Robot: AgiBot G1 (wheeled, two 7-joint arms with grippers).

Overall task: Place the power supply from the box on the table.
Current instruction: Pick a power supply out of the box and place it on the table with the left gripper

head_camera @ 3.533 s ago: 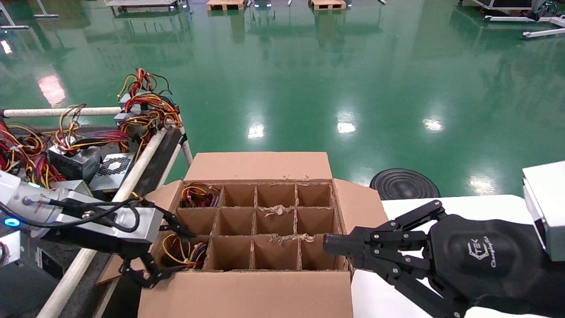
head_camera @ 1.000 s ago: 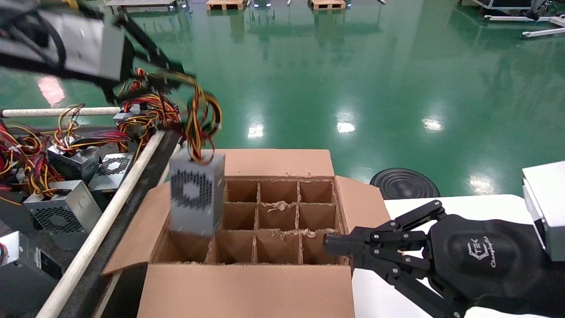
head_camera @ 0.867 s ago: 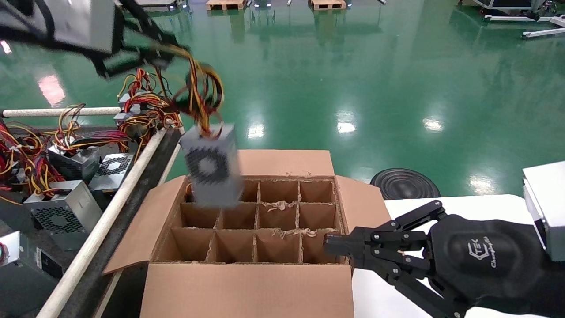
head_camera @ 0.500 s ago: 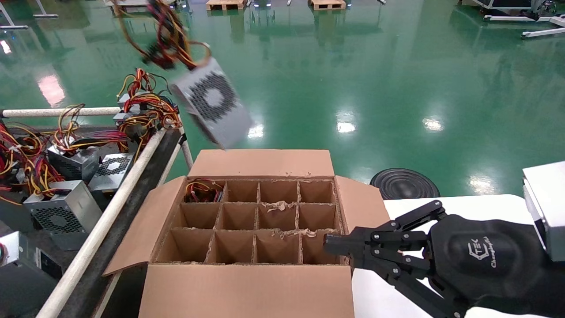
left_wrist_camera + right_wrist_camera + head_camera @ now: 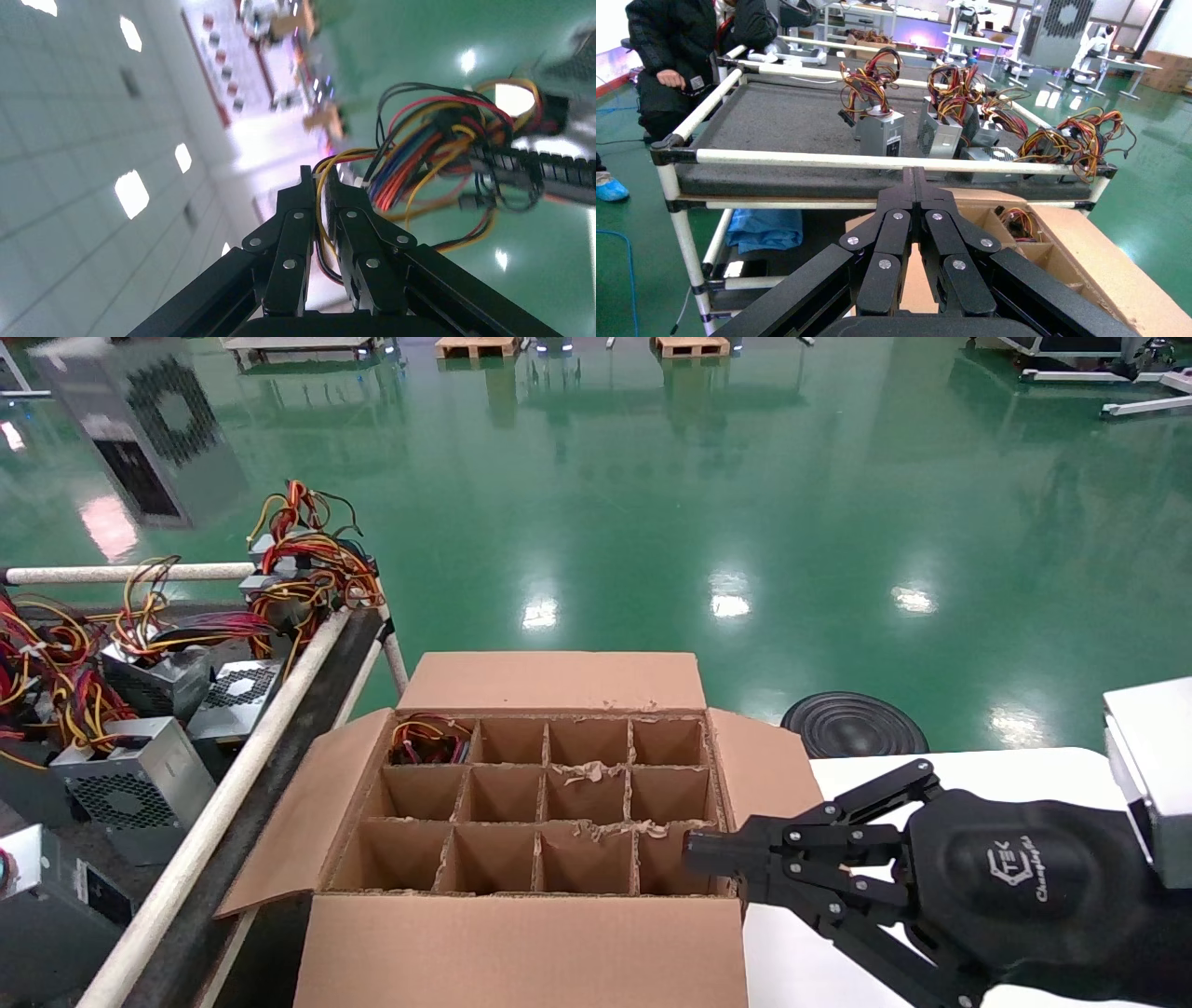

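Below the left gripper [image 5: 322, 193], whose jaws pinch its yellow wires, the power supply [image 5: 149, 426] hangs casing-down, high over the table [image 5: 307, 696] and clear of the box [image 5: 521, 943], while the right gripper [image 5: 694, 854] idles closed beside it.

The only readable marking is on the black shell of the right gripper [image 5: 712, 852] in the head view: a logo reading "TEK" with a smaller slanted word beneath it, too small to make out. The power supply [image 5: 140, 426] carries a dark label, but its print cannot be read.
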